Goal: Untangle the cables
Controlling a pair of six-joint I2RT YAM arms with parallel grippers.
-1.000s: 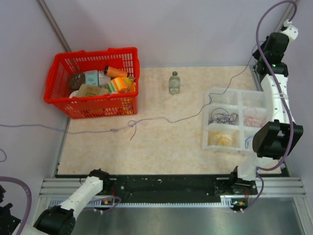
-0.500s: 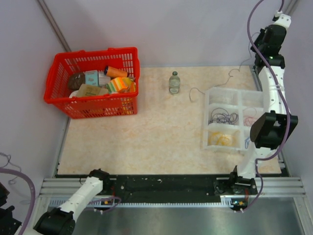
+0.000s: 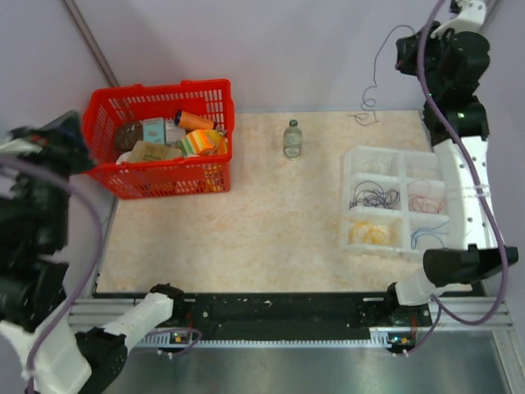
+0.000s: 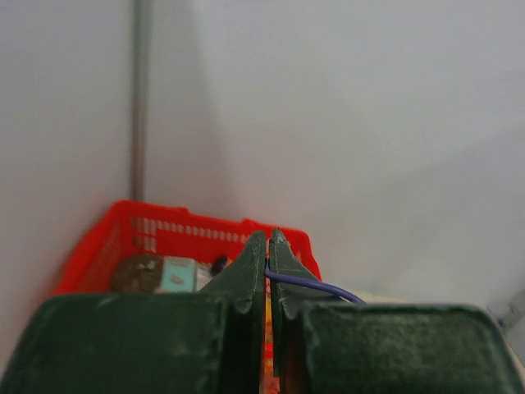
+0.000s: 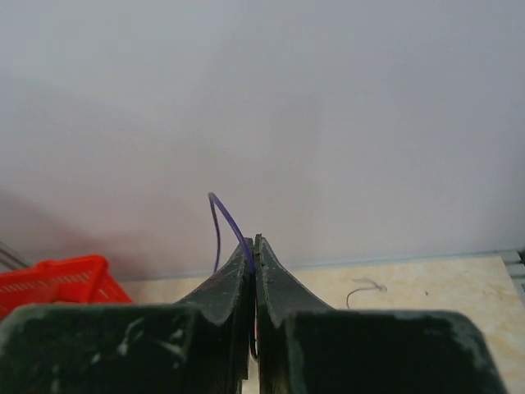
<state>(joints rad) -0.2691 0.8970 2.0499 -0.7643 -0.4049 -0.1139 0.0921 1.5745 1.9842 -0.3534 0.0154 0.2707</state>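
Purple cable (image 5: 218, 230) in right gripper (image 5: 253, 244), tail at table's (image 3: 328, 123) far edge

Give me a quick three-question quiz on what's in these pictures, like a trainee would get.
1. True or false: the yellow cables lie in the red basket.
2. What stands between the basket and the white compartment tray? A) a small bottle B) a mug C) a bowl
3. Fill in: the right end effector is shut on a thin ___ cable.
Key: 1 false, they lie in a tray compartment; 2 A; 3 purple.
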